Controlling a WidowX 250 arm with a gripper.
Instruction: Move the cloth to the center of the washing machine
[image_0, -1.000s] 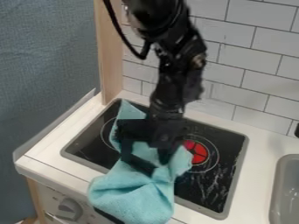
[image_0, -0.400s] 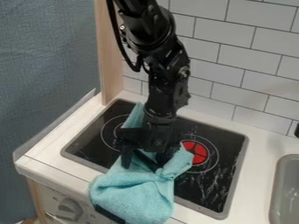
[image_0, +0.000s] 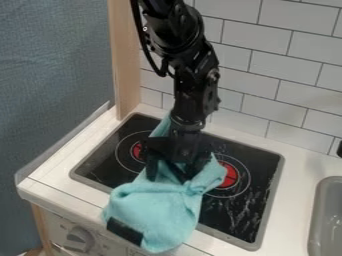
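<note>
The light-blue terry cloth (image_0: 157, 207) has shifted a little toward 1 o'clock along with the black two-finger pincer (image_0: 177, 162), and more of the round red burner mark (image_0: 138, 151) at the pincer's 10 o'clock has come into sight. That suggests the cloth is following the arm, so the move is probably in its early part. The pincer is down at the bunched middle of the cloth, touching it; how far open it is, and whether it truly grips, I cannot tell. The cloth lies across the black glass cooktop (image_0: 250, 215), its wide end drooping over the white worktop's (image_0: 57, 175) front edge toward 7 o'clock. That loose end could snag or drag there.
</note>
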